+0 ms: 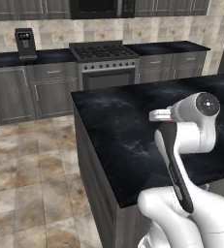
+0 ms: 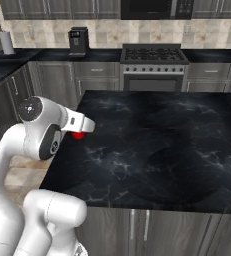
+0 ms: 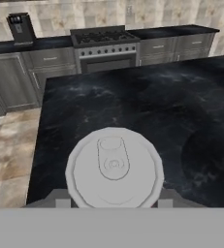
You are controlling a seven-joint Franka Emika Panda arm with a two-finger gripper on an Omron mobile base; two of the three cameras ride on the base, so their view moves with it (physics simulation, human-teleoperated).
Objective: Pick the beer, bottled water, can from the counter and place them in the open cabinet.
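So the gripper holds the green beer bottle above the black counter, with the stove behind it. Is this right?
Not quite. The thing between the fingers is the can, not the beer: the hand view shows its silvery top with a pull tab, and the right base view shows red under the hand. The rest stands: it is above the black counter, with the stove behind.

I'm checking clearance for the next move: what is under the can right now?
Around the can, the black counter shows to the left, to the right and beyond. The can's silvery top covers whatever lies directly beneath, so contact with the counter cannot be seen.
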